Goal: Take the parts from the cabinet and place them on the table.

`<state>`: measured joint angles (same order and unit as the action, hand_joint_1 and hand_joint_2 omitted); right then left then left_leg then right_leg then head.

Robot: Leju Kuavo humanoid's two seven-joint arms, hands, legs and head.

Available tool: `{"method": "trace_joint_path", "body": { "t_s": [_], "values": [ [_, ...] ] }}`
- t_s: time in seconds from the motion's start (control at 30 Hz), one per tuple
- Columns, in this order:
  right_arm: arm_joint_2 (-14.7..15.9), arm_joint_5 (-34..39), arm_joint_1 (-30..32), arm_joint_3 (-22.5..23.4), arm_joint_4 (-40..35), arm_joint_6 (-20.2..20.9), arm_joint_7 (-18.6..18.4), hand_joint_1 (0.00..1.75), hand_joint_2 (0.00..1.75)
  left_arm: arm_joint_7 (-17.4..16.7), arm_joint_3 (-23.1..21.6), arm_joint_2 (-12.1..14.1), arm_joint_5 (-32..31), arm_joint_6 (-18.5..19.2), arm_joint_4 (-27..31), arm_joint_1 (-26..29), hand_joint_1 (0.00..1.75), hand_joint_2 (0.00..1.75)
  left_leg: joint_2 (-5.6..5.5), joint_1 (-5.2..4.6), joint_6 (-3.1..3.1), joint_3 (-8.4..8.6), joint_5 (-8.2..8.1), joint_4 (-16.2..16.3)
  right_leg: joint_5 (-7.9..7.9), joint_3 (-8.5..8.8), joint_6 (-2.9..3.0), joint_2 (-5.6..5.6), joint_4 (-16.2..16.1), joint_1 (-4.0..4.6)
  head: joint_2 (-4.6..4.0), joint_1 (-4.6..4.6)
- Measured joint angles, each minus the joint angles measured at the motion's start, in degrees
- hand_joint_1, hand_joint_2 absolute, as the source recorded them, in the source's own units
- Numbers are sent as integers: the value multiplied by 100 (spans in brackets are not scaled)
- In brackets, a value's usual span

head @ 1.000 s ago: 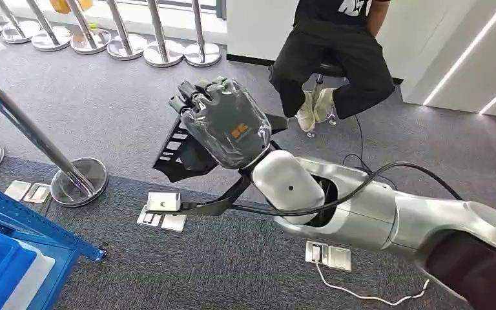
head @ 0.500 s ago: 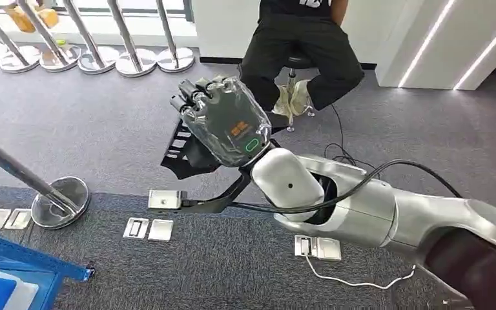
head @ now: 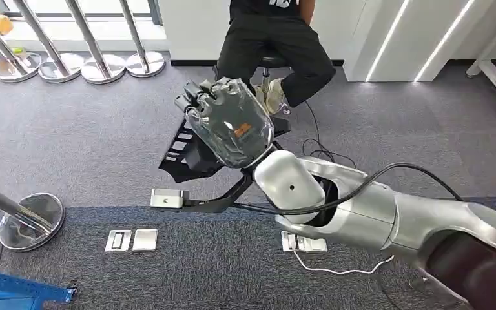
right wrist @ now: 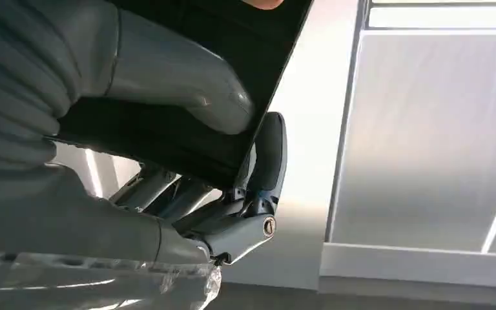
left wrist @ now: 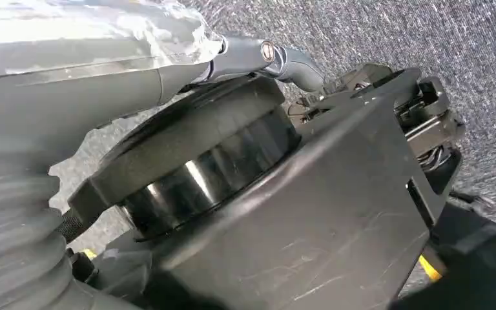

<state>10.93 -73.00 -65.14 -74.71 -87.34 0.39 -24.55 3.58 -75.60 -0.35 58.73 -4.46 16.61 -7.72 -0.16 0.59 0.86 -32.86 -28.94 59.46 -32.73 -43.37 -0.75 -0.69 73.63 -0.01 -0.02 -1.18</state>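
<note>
Right hand (head: 229, 123) grips a black part (head: 187, 152), fingers closed on its flat panel, raised over grey carpet (head: 90, 135); the carry step appears underway, and next calls for reaching the table and setting it down.

Head cam high, looks down at carpet (head: 90, 129); right wrist cam close-up on part (head: 187, 152).

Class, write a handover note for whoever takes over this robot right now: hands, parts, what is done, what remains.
Right hand: grips the black part, raised above the carpet.
Left hand: hangs low near the floor; whether it holds anything cannot be told.
Done: one part is in hand, away from the cabinet.
Left: carry it to the table and set it down. Mind the person seated ahead.
</note>
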Motion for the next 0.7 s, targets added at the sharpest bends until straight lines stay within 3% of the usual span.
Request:
{"method": "trace_joint_path", "body": {
  "t_s": [0.03,0.07,0.1,0.17,0.2,0.23,0.27,0.33,0.37,0.4,0.43,0.47,0.53,0.57,0.6,0.67,0.7],
  "values": [
    [2,0,18,-2,2,-2,0,175,175,0,0,4,0,0,0,2,0,175,52,-2,7,0,-5,0,-61,-158,-19,13,309,-23,0,-13],
    [2,0,23,-7,2,-4,0,175,175,0,0,11,0,0,0,2,0,175,90,-3,10,2,-9,1,-15,-196,-25,18,361,-37,0,-28],
    [4,0,22,-7,4,-7,0,175,175,0,0,11,0,0,0,0,0,175,127,-2,7,8,-17,1,158,-109,-25,24,157,-50,0,-55],
    [4,2,18,-4,4,-9,0,175,175,0,0,11,0,0,0,-1,0,175,188,-1,-16,54,-52,1,668,364,1,119,-798,-50,0,-94],
    [4,2,11,-4,4,-9,0,175,175,0,0,11,0,0,0,1,0,175,209,-1,-42,77,-74,0,744,559,18,290,-1242,-32,0,-116],
    [4,2,2,-2,4,-11,0,175,175,0,0,11,0,0,-2,4,0,175,235,-45,-68,71,-87,1,682,607,43,388,-1281,59,0,-109],
    [2,2,-7,-2,4,-13,-2,175,175,0,0,13,2,-4,-2,6,0,175,245,-42,-92,70,-86,-7,675,610,100,335,-1324,58,0,-116],
    [7,15,-7,-2,11,-17,-2,175,175,0,0,13,4,-7,-2,6,0,175,322,-37,-143,124,-97,-59,665,610,144,259,-1340,69,0,-87],
    [2,15,-7,-2,9,-20,0,175,175,-2,0,13,4,-7,-2,2,0,175,359,-62,-188,160,-122,-59,689,650,185,226,-1408,28,0,-70],
    [-9,24,-10,0,11,-22,0,175,175,-2,-2,24,4,-9,-4,8,0,175,253,-29,-203,171,-214,40,707,707,209,199,-1455,8,0,-52],
    [-9,31,-20,0,13,-24,-2,175,175,0,0,24,2,-7,-4,7,0,175,150,-35,-213,80,-342,251,704,724,222,171,-1468,6,0,-9],
    [-18,33,-25,-2,15,-26,0,175,175,0,0,24,2,-7,-4,-1,0,175,90,-33,-217,-130,-564,687,697,731,275,149,-1464,13,0,50],
    [-22,37,-6,-9,24,-28,0,175,175,20,0,26,7,-7,-4,-5,0,175,46,-41,-236,-579,-877,1556,683,737,296,56,-1449,39,0,116],
    [-22,41,-4,-7,33,-28,0,175,175,26,0,28,9,-2,-4,-15,0,175,45,-47,-242,-657,-854,1690,676,740,304,19,-1439,44,0,125],
    [-22,46,-4,-11,37,-28,0,175,175,26,0,28,9,0,-4,-19,0,175,41,-50,-238,-617,-697,1588,664,752,306,-47,-1425,44,0,131],
    [-22,57,-5,-11,42,-44,-2,175,175,26,0,28,9,0,-4,-11,0,175,3,-29,-232,-274,-126,770,628,778,285,-170,-1379,36,0,162],
    [-22,63,-6,-11,42,-44,-7,175,175,17,0,28,7,0,-4,-11,0,175,-109,2,-230,-123,77,303,598,771,259,-215,-1345,32,0,177]
  ]
}}
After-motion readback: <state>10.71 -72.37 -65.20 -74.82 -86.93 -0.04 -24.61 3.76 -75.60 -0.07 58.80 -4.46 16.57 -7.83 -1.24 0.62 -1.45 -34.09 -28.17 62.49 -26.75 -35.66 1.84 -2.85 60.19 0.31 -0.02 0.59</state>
